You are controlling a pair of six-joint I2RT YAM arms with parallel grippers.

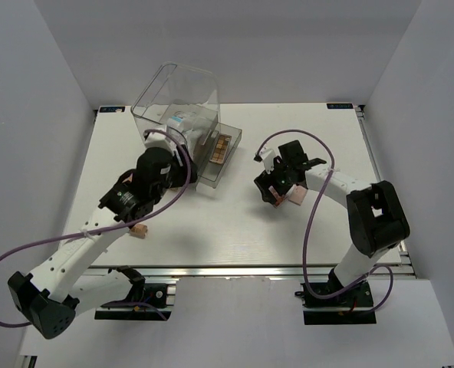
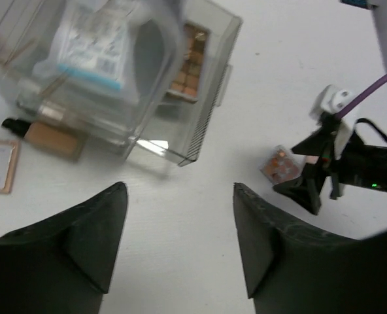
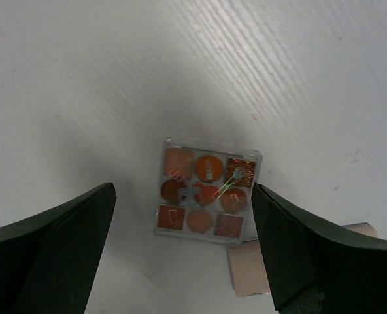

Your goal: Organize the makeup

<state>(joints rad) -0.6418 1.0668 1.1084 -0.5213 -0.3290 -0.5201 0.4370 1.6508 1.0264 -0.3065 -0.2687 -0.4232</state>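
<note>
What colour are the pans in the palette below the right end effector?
Orange and brown palette, partly glittery; clearest in right wrist view.

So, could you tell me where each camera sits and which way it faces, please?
Top external: above and behind the bases, looking down on the table; left arm and right arm both show.
Left wrist: on the left arm, looking forward and down past the open left claw at the clear box; the right arm's end shows too.
Right wrist: on the right arm, looking down through the open right claw at the eyeshadow palette.
Shared: both wrist views show that palette.
</note>
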